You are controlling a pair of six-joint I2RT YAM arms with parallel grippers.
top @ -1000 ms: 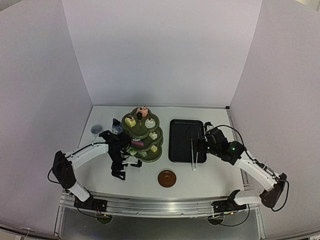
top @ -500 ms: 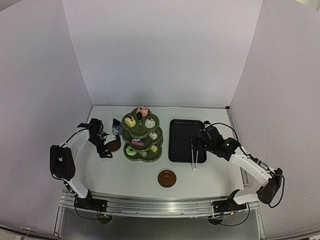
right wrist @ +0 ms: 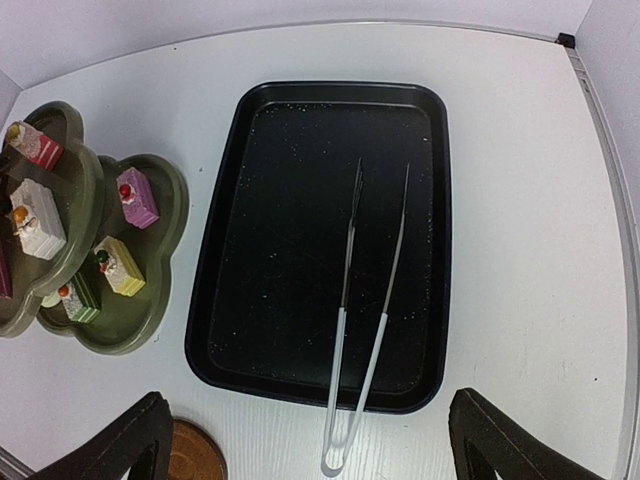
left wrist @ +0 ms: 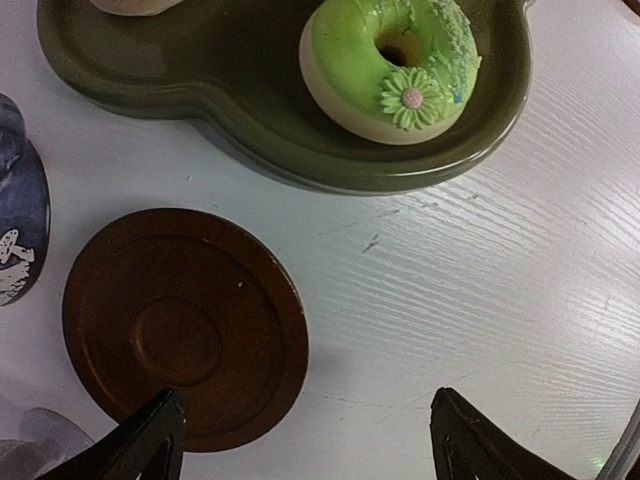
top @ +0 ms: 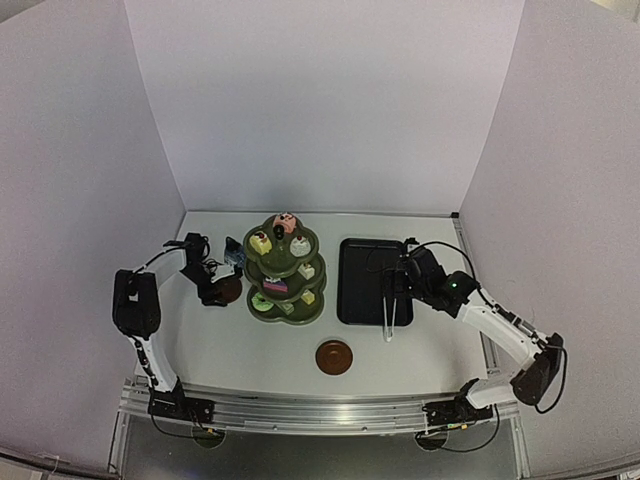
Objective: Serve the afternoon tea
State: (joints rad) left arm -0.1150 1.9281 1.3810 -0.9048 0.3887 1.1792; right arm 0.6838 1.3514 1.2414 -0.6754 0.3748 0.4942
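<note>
The dark green three-tier stand (top: 285, 272) holds small cakes, among them a green doughnut (left wrist: 390, 65) on the lowest tier (left wrist: 300, 160). One brown coaster (top: 229, 290) (left wrist: 180, 325) lies left of the stand, by the blue-and-white pot (top: 235, 253) (left wrist: 15, 230). My left gripper (top: 213, 293) (left wrist: 305, 445) hovers open over that coaster's edge, holding nothing. A second coaster (top: 333, 357) (right wrist: 195, 455) lies near the front. My right gripper (top: 398, 290) (right wrist: 320, 445) is open above the handle end of the metal tongs (right wrist: 365, 330). The white mug is hidden behind my left arm.
A black tray (top: 362, 285) (right wrist: 240, 200) lies right of the stand, with the tongs resting across it and over its near edge. White walls close in the back and both sides.
My left arm has swung from the front of the stand back to its left, over the coaster by the pot. The right gripper opened wider and drew back slightly.
</note>
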